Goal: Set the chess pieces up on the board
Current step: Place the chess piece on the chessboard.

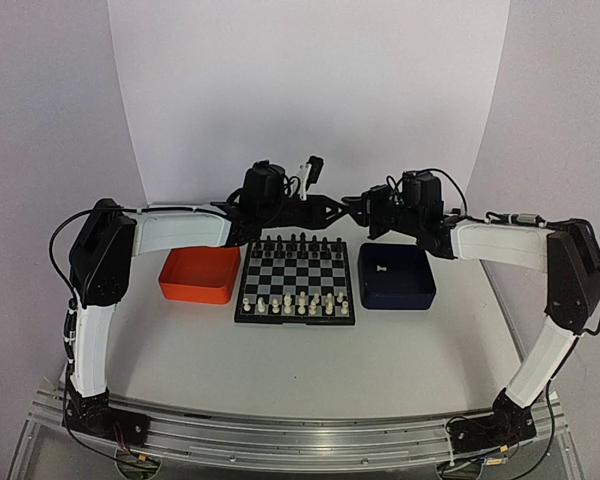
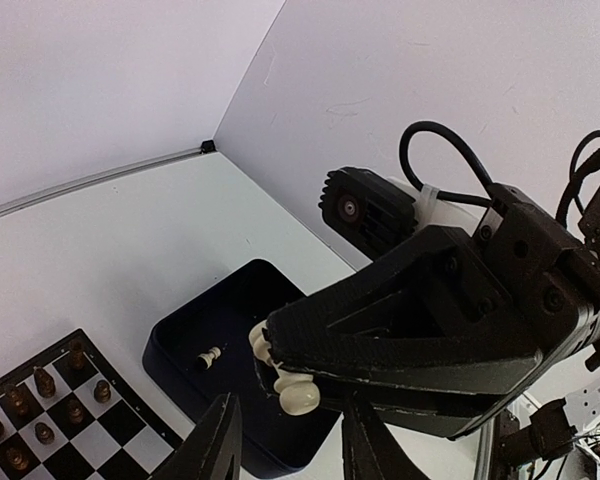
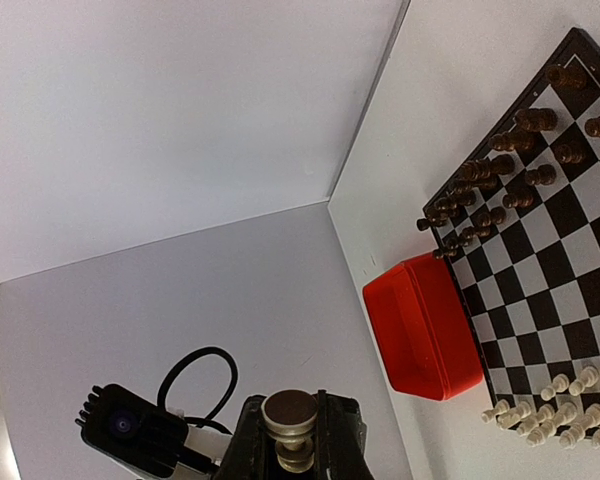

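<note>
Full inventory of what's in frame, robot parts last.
table: one, white, under everything.
board: one, black and silver-grey checks, table centre.
orange tray: one, orange, left of board.
blue tray: one, dark blue, right of board.
white chess pieces: many, cream-white, board's near rows.
black chess pieces: many, dark, board's far rows.
loose white piece: one, cream-white, inside blue tray.
held white piece: one, cream-white, in right gripper.
left gripper: one, black, open, raised beyond board.
right gripper: one, black, shut on held white piece.
</note>
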Robot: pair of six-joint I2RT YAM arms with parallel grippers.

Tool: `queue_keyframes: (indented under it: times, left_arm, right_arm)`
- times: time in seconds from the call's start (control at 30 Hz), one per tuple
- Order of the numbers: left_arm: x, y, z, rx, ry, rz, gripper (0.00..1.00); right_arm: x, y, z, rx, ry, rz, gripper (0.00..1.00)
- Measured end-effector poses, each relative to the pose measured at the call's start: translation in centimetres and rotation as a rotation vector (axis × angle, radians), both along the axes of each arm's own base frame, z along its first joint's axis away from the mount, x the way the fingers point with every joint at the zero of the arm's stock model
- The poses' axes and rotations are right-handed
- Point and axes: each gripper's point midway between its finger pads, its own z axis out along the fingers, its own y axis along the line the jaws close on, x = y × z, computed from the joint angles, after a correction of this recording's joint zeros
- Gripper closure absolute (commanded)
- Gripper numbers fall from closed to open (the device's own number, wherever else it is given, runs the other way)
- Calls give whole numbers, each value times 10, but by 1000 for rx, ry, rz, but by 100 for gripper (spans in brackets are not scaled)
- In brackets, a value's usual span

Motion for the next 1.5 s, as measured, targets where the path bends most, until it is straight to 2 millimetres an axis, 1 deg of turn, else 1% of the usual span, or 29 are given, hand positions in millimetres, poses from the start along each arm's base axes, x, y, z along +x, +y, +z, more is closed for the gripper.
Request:
queue_keyframes:
  times: [0.23, 1.0, 1.33, 1.5]
  left_arm:
    - [-1, 0, 1, -3, -4, -4, 68]
    - [-3, 0, 3, 23, -78, -30, 70]
    - [-9, 6, 4, 50, -137, -51, 71]
    - [-13, 10, 8, 63, -171, -61, 75]
  right_arm:
    - [0, 0, 0, -2, -3, 1, 100]
    - [-3, 3, 2, -41, -51, 48, 100]
    - [-8, 11, 1, -42, -59, 104, 100]
    - [-10, 14, 2, -41, -63, 128, 100]
